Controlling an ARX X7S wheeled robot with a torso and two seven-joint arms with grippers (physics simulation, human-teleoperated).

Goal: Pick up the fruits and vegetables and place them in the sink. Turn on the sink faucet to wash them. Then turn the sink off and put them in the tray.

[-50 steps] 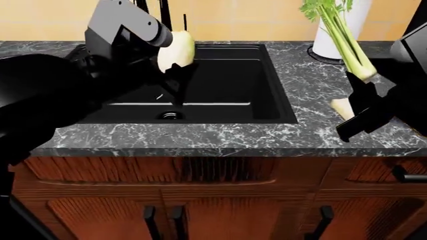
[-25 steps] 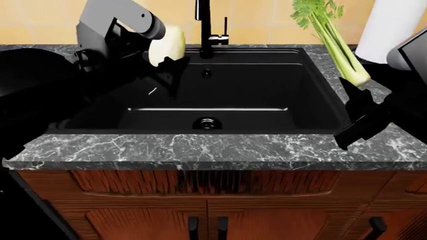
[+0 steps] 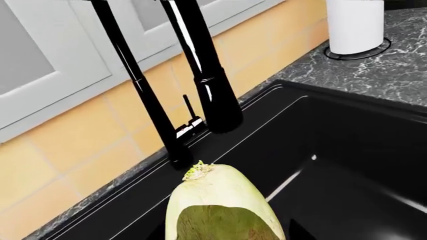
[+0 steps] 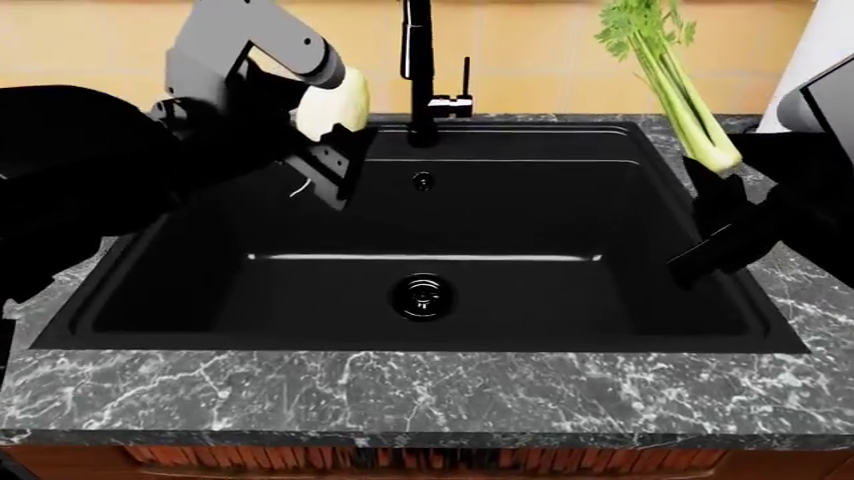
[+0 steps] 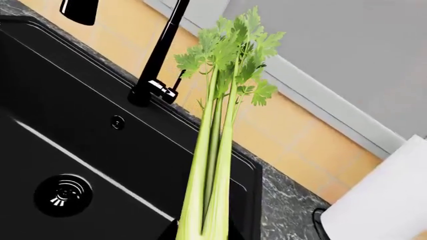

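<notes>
Left gripper (image 4: 327, 140): we see its jaws clamped on the pale bulb (image 4: 334, 103), held above the sink's rear left corner
Bulb: in the left wrist view (image 3: 223, 206) its stubby top points toward the faucet base, and it hangs clear of the basin floor
Right gripper (image 4: 727, 215): we see it grasping the celery stalk (image 4: 681, 85) by its base, upright, leafy top up, over the sink's right rim
Sink (image 4: 561, 210): black basin with a round drain (image 4: 422, 296) in the floor and an overflow hole (image 4: 422, 180) on the back wall
Faucet (image 4: 420, 60): black column behind the basin, thin side lever (image 4: 466, 75) standing upright
Beyond: paper towel roll (image 5: 387, 200) on the marbled counter (image 4: 400, 400), near the celery
</notes>
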